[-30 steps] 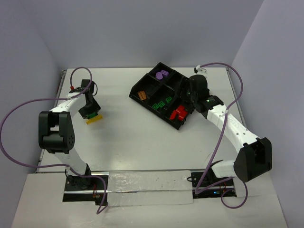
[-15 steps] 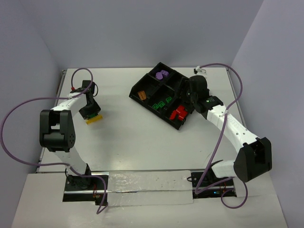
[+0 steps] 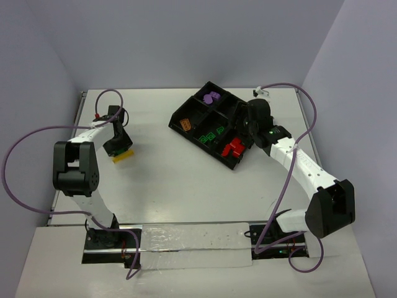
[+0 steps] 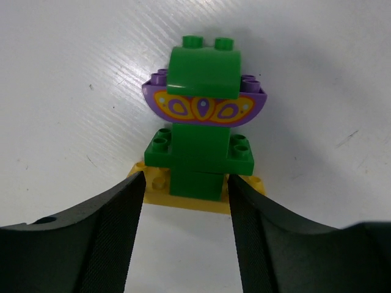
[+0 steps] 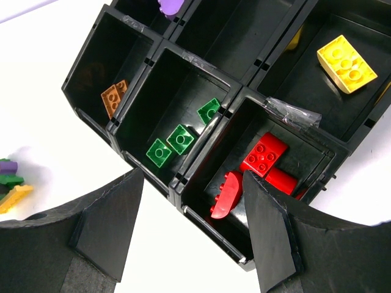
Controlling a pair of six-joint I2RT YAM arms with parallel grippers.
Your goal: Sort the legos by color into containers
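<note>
A small stack of legos lies on the table at the left: a yellow plate [image 4: 198, 201], green bricks [image 4: 198, 149], a purple curved piece [image 4: 204, 107] and a green top [image 4: 203, 72]. My left gripper [image 4: 186, 183] is open, its fingertips on either side of the stack's yellow-and-green end; it also shows in the top view [image 3: 116, 144], with the yellow plate [image 3: 123, 156] beside it. My right gripper [image 5: 192, 177] is open and empty above the black tray [image 5: 209, 135]. The tray's compartments hold red [image 5: 264, 155], green [image 5: 182, 139], orange [image 5: 114, 97], yellow [image 5: 345, 64] and purple [image 3: 213, 97] legos.
The tray [image 3: 188, 103] stands askew at the back right of the white table. Purple cables loop beside both arms. A transparent strip runs along the near edge between the arm bases.
</note>
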